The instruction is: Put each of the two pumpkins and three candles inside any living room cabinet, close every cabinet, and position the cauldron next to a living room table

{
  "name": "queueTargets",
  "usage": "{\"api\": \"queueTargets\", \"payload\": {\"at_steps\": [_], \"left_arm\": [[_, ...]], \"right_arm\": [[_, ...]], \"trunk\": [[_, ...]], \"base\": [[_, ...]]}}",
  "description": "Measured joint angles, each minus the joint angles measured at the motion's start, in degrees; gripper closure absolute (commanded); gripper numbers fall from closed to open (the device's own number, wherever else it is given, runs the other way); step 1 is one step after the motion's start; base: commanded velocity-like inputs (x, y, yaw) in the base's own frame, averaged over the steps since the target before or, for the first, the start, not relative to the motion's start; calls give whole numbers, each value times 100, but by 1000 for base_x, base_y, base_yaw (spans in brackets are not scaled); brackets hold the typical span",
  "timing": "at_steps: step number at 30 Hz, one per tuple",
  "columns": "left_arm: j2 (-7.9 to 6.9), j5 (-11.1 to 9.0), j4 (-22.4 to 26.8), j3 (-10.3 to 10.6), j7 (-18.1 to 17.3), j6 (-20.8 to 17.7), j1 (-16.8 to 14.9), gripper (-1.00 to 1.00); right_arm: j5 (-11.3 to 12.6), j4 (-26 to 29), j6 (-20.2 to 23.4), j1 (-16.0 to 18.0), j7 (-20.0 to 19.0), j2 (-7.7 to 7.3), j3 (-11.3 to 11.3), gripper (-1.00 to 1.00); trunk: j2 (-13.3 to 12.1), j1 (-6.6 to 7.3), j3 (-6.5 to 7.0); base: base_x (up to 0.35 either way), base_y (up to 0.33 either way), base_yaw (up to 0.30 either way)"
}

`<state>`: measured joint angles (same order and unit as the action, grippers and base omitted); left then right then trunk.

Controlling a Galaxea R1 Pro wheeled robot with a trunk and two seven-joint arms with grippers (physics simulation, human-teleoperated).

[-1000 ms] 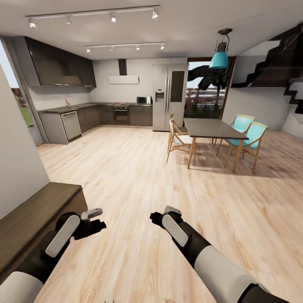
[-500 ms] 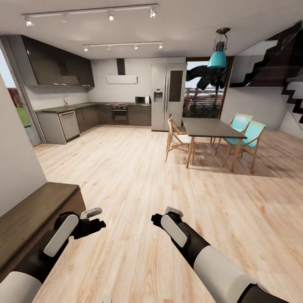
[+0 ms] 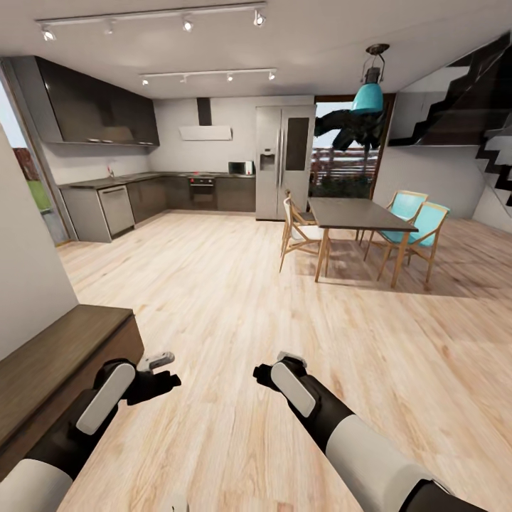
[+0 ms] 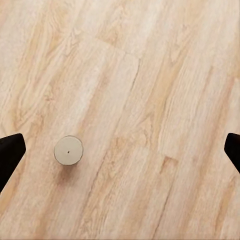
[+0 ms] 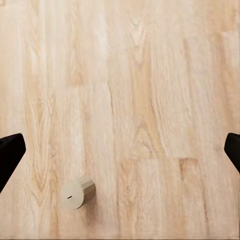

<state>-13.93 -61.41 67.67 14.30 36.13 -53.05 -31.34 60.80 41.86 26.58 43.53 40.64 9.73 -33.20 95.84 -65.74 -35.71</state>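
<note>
A single candle (image 4: 68, 150), a short cream cylinder with a pale flat top, stands upright on the wood floor in the left wrist view, near one fingertip of my left gripper (image 4: 120, 150). It also appears in the right wrist view as candle (image 5: 78, 193), off to one side of my right gripper (image 5: 120, 150). Both grippers are open and empty and hang over the floor. The dark-brown cabinet (image 3: 50, 370) lies low along the wall beside my left gripper (image 3: 158, 378). My right gripper (image 3: 274, 370) hovers over bare planks. The pumpkins and the cauldron are out of view.
A dark dining table (image 3: 359, 213) with wooden and turquoise chairs (image 3: 419, 227) stands ahead to the right. The grey kitchen units (image 3: 114, 206) and a fridge (image 3: 284, 163) line the far wall. A black staircase (image 3: 491, 107) rises at the far right. Wide wood floor (image 3: 227, 299) lies between.
The whole picture has shifted slightly, so the camera has moved. Both arms keep the same pose with open grippers.
</note>
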Motion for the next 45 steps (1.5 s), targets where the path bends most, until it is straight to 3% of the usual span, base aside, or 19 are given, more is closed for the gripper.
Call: {"api": "queueTargets", "payload": {"at_steps": [6,15,37,45], "left_arm": [[-44,-1,-18,9,15,2,18,-100],[-4,21,-516,0,-23,63,36,-100],[-29,26,-555,-15,-33,72,35,-100],[29,28,-716,5,-25,73,20,-100]], "right_arm": [[19,-15,255,0,-43,-14,14,-100],[19,-3,308,0,-149,10,7,-100],[19,-21,332,-1,-161,-39,10,-100],[-18,-27,284,-1,-573,-63,6,-100]], "trunk": [[241,-132,-108],[602,-330,-269],[1484,-813,-664],[1805,-989,-808]], "base": [[0,0,0],[0,0,0],[0,0,0],[0,0,0]]}}
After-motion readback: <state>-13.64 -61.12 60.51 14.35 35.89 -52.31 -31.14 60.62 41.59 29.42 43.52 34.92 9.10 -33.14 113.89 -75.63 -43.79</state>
